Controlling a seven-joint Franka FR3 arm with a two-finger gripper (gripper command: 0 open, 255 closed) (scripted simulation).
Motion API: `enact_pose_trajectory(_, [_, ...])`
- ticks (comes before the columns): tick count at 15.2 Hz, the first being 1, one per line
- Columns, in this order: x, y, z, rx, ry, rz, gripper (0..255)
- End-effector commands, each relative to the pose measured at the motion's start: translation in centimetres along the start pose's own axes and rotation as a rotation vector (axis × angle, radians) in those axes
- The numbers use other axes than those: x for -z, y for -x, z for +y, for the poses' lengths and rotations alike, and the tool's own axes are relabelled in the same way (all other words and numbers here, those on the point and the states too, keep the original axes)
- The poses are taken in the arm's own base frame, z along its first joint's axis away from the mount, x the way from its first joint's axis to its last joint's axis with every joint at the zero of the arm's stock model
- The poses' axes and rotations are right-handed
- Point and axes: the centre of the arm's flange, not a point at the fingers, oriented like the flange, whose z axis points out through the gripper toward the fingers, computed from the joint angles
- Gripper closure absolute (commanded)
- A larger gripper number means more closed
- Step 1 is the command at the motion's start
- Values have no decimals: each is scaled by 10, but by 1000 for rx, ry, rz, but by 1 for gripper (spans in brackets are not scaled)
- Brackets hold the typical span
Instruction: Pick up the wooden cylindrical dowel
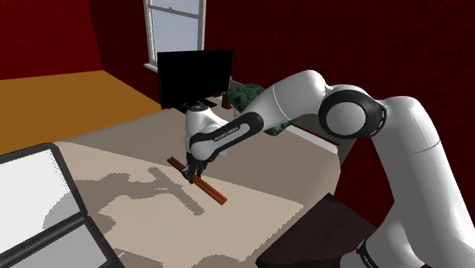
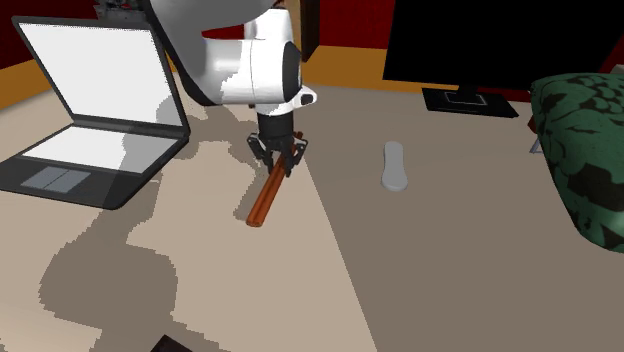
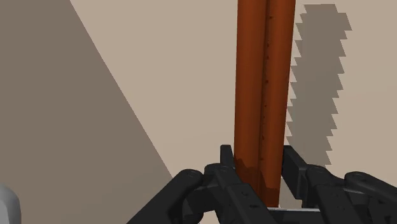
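Observation:
The reddish-brown dowel (image 1: 211,189) is a long round stick held just above the beige table (image 1: 137,228). In the second exterior view the dowel (image 2: 263,203) points toward the camera from under the hand. My black gripper (image 1: 192,177) points down over one end of it. In the wrist view the gripper (image 3: 261,164) has its two fingers pressed against both sides of the dowel (image 3: 264,83), shut on it. The dowel looks level with the table; it is raised just off it.
An open laptop (image 2: 90,100) stands at the second exterior view's left. A black monitor (image 2: 500,45) stands at the back, with a small pale flat object (image 2: 395,165) in front of it. A green patterned cushion (image 2: 585,150) lies at the right edge. The dark stand (image 1: 320,236) is at the shoulder view's lower right.

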Motion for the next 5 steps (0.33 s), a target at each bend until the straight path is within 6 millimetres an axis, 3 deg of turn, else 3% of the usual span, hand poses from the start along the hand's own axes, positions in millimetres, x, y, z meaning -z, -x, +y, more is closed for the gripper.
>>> enact_pose_trajectory(1, [11, 1, -1, 0, 0, 0, 255])
enact_pose_trajectory(5, [23, 1, -1, 0, 0, 0, 255])
